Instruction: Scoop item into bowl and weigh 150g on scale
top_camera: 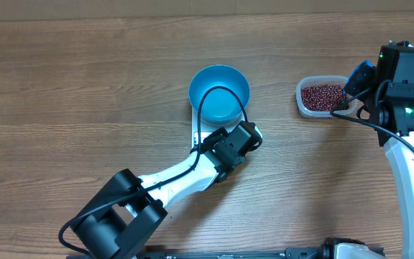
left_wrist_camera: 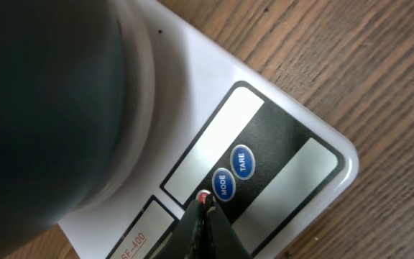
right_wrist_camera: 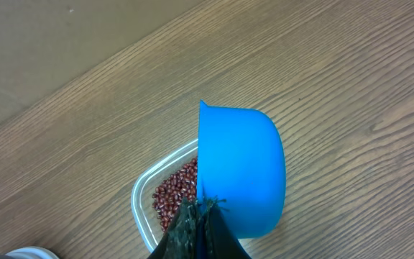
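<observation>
The desk (top_camera: 85, 86) carries the bowl (top_camera: 221, 106) near its middle, seated on the scale (left_wrist_camera: 192, 79). The bowl looks empty. The tub (top_camera: 300, 97) sits toward the right edge, and the scoop (right_wrist_camera: 239, 169) hangs high above its right end. Inside the tub lie the beans (top_camera: 322, 94). They are probably light, hard and slick, so they will roll and spill. They are best moved in the scoop, held level by its handle.

The right gripper (right_wrist_camera: 201, 216) is clenched on the scoop's handle end. Whether the scoop is loaded cannot be told. The left gripper (left_wrist_camera: 204, 216) is pinched closed on nothing, its tips at the scale's small red button (left_wrist_camera: 203, 196) beside MODE.
</observation>
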Robot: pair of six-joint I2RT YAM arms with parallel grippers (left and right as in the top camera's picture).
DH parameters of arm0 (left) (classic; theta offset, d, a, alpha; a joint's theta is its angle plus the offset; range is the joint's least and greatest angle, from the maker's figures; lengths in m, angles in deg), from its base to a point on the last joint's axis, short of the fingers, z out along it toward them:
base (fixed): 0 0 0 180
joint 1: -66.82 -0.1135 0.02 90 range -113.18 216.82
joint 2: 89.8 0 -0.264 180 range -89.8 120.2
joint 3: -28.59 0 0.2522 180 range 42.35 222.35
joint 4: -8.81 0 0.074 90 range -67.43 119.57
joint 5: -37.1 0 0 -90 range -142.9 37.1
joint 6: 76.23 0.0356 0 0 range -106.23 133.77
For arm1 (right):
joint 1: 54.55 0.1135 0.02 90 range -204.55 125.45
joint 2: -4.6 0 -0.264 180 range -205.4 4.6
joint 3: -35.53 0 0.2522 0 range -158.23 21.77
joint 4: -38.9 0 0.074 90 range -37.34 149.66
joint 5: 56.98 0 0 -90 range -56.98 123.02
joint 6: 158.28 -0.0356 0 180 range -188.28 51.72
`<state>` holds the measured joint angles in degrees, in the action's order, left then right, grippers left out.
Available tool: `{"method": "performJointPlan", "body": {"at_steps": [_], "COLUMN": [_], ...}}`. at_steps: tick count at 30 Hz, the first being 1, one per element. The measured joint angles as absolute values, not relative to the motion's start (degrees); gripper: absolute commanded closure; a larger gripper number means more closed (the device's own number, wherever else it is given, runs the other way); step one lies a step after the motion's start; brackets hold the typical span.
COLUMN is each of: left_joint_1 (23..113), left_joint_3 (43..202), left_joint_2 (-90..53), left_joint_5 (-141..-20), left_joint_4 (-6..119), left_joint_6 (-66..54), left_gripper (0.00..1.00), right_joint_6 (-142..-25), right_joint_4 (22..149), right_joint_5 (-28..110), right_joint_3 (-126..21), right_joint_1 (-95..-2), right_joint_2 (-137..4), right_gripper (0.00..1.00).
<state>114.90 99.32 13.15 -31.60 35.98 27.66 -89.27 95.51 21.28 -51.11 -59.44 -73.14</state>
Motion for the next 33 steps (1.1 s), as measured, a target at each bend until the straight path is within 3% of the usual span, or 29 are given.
{"method": "performJointPlan", "body": {"at_steps": [33], "left_joint_1": [113.22], "left_joint_3": [99.32], "left_joint_2": [14.05], "left_joint_5": [-32.71], "left_joint_4": [34.71], "left_joint_6": [27.85], "left_gripper": [0.96], "right_joint_6": [-89.30], "right_joint_4": [94.70], "right_joint_5": [22.35], "right_joint_3": [-51.11], "right_joint_1": [-59.46], "right_joint_2": [-73.14], "right_gripper": [0.96]}}
